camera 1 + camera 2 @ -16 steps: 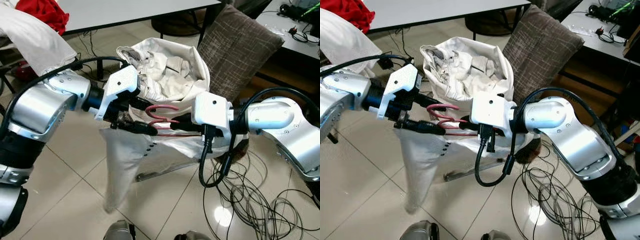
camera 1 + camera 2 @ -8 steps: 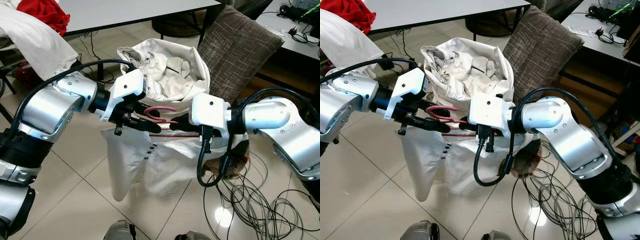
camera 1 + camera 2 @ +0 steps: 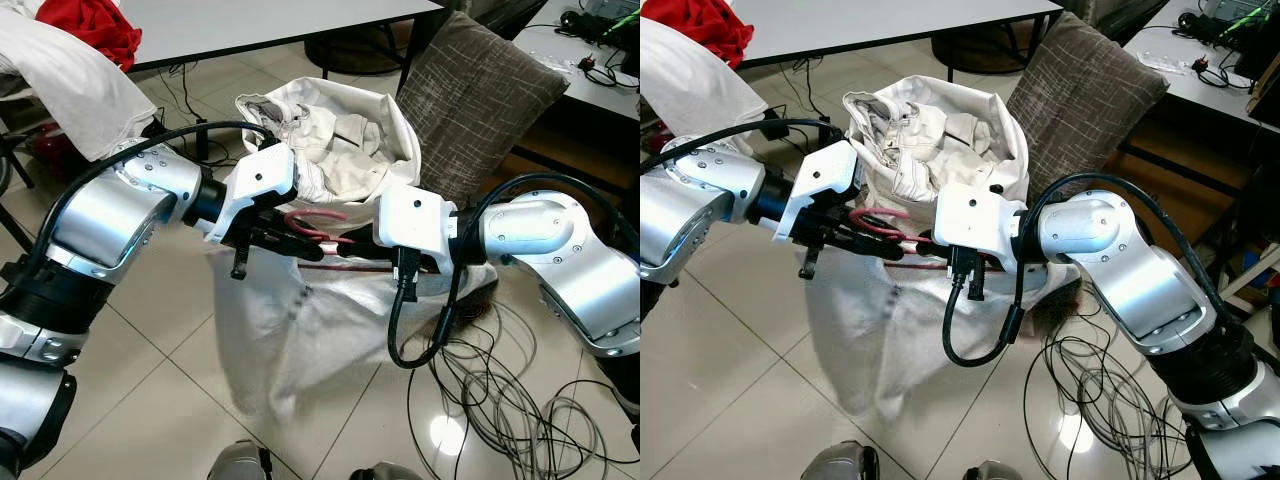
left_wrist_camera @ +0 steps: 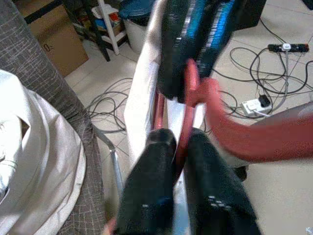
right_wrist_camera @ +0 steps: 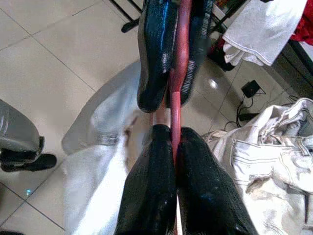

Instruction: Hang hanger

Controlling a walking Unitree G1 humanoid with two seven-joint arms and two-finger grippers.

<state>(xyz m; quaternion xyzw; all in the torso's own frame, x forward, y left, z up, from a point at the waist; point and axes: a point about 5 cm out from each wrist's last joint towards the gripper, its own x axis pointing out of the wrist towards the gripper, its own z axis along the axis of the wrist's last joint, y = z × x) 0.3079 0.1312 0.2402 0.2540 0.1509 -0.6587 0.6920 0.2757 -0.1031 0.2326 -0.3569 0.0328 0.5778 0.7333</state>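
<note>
A red hanger (image 3: 316, 222) with a white garment (image 3: 300, 340) draped on it is held in the air between my two grippers, in front of a bag of white laundry. My left gripper (image 3: 283, 240) is shut on the hanger from the left. My right gripper (image 3: 348, 250) is shut on its bar from the right, fingertip to fingertip with the left one. In the right wrist view the right gripper (image 5: 175, 147) clamps the red bar, with the left fingers (image 5: 155, 54) just beyond. In the left wrist view the left gripper (image 4: 181, 156) pinches the same bar.
A white laundry bag (image 3: 385, 120) full of pale clothes stands just behind the hanger. A grey cushioned chair (image 3: 480, 90) is at its right. Loose cables (image 3: 500, 400) lie on the tiled floor at the right. A table (image 3: 250, 20) with a red cloth (image 3: 90, 25) is at the back left.
My left arm has barely moved, its gripper still close to the right one. The white garment has swung right and now hangs wider under the hanger.
</note>
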